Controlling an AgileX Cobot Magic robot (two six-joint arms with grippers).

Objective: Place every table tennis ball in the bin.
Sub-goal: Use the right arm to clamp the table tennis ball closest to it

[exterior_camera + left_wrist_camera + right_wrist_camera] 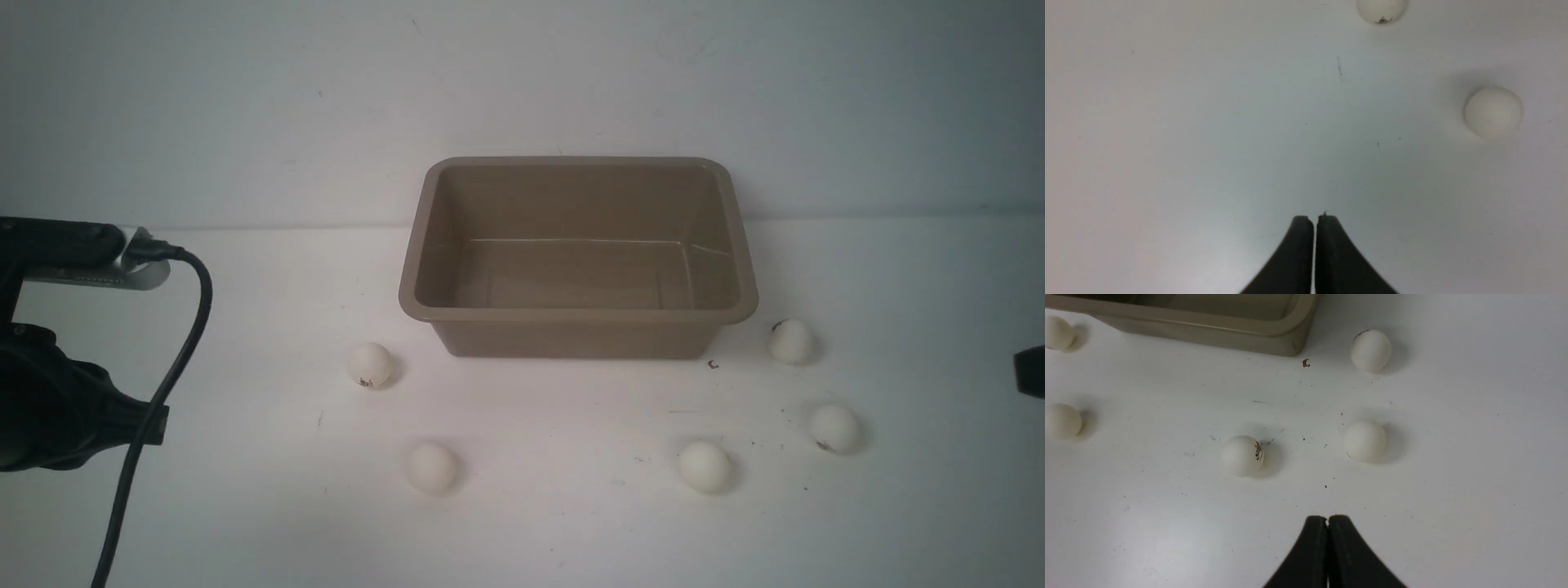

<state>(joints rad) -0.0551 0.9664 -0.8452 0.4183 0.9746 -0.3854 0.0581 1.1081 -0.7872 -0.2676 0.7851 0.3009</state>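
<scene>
ball a [370,364], dark mark, sits off the front left corner of the bin [575,315]; ball b [432,468] is nearer the robot. ball c [704,466] in front, right of centre; ball d [833,428] further right, small mark low down; ball e [790,341] just beside the bin's front right corner, not touching. all five lie on the white table [563,531], none inside the bin. bin upright, mid-table, open side up. left gripper [1314,218]: fingers pressed together, nothing between them, over bare table with a and b ahead. right gripper [1327,519]: fingers together as well, nothing held, c and d closest ahead.
</scene>
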